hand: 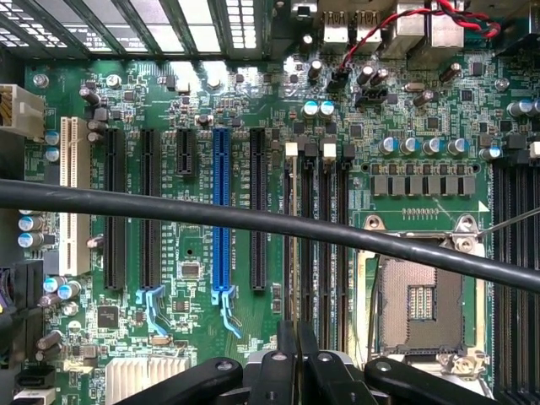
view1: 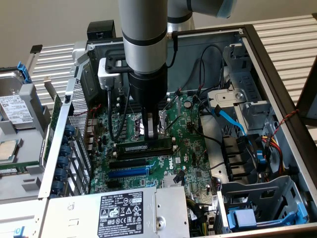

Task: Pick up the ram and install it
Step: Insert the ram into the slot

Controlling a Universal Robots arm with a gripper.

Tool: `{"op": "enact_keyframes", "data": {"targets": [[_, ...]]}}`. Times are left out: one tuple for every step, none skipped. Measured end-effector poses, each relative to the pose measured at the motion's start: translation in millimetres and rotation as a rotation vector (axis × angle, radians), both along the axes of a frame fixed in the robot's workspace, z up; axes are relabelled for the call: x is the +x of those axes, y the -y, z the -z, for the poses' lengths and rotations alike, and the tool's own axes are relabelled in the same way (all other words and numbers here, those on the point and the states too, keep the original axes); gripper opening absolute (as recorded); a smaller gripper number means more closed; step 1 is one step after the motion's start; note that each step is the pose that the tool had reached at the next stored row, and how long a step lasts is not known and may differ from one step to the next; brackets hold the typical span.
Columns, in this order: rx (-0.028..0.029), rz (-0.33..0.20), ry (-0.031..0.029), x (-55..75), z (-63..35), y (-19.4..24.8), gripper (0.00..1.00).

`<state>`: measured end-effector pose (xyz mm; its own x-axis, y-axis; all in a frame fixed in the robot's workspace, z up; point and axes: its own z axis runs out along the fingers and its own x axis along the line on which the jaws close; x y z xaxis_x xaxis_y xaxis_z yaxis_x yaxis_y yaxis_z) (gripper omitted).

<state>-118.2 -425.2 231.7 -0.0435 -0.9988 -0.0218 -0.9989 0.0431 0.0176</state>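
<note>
Exterior view: the robot's dark two-fingered gripper hangs straight down into the open grey metal computer case. Its fingers are drawn narrow together, with nothing visibly pinched between them. Directly under the tips is the ram, a long thin green circuit-board stick with black chips and a small white label. It stands on edge in a memory slot on the green motherboard, just beside the square silver processor socket. Whether the tips touch its top edge or sit just above it I cannot tell.

By my judgement the pick-up is done and the install step is in hand, since the stick already stands in its slot. Seating it calls for straight, even downward pressure, kept square to the slot so that both end clips can latch. Whether they have latched is not clear.

Counted: one ram, one gripper, one socket. The wrist view adds one long blue plastic slot strip, one white plastic slot strip and one thick black cable crossing the board. The black memory slot strips with white end clips beside the socket look like four, though the cable covers part of them.
</note>
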Motion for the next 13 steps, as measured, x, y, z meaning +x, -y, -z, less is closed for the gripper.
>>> {"op": "enact_keyframes", "data": {"targets": [[0.0000, 0.000, 0.0000, 0.0, 0.1, 0.0, 0.12], [0.0000, 0.000, 0.0000, 0.0, 0.2, 0.0, 0.12], [0.0001, 0.000, 0.0001, 0.0, 0.4, 0.0, 0.12], [0.0000, 0.000, 0.0000, 0.0, 0.5, 0.0, 0.12], [0.0001, 0.000, 0.0000, 0.0, 0.7, 0.0, 0.12], [0.0001, 0.000, 0.0000, 0.0, 0.8, 0.0, 0.12], [0.0001, 0.000, 0.0001, 0.0, 1.0, 0.0, 0.12], [0.0001, 0.000, 0.0000, 0.0, 1.2, 0.0, 0.12], [0.0001, 0.000, 0.0000, 0.0, 1.4, 0.0, 0.12], [0.0002, 0.000, 0.0001, 0.0, 1.7, 0.0, 0.12], [0.0003, 0.000, 0.0002, 0.0, 2.1, -0.1, 0.12], [0.0002, 0.000, 0.0001, 0.0, 2.4, -0.1, 0.12], [0.0002, 0.000, 0.0001, 0.0, 2.8, -0.1, 0.12]]}}
